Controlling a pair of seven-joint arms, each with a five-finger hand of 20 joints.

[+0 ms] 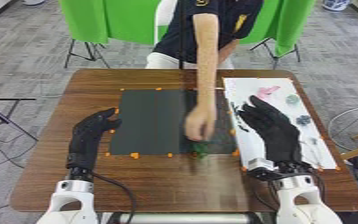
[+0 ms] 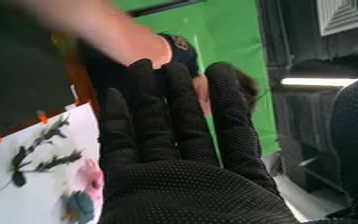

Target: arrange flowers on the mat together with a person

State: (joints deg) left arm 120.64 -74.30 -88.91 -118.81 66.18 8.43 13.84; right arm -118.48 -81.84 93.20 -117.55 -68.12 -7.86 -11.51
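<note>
Right hand [image 1: 280, 135] over the sheet [image 1: 242, 87], fingers [image 2: 230, 110] straight, slightly apart, gap to person's hand [image 1: 199, 125] inside mat's [image 1: 149, 122] near edge!

Site reads as robotics lab: robot arms [image 1: 72, 187] at table [image 1: 55, 175], green backdrop [image 1: 91, 20] on stands [image 1: 91, 52], cables [image 1: 332, 121] across grey carpet [image 1: 33, 55], strip light [image 2: 318, 82] overhead.

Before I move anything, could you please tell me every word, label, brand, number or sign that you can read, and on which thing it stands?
There are none that can be read.
The person wears a dark shirt with a gold mark on the chest: too small to read.
On the dark mat and the white sheet, I make out no lettering.
</note>
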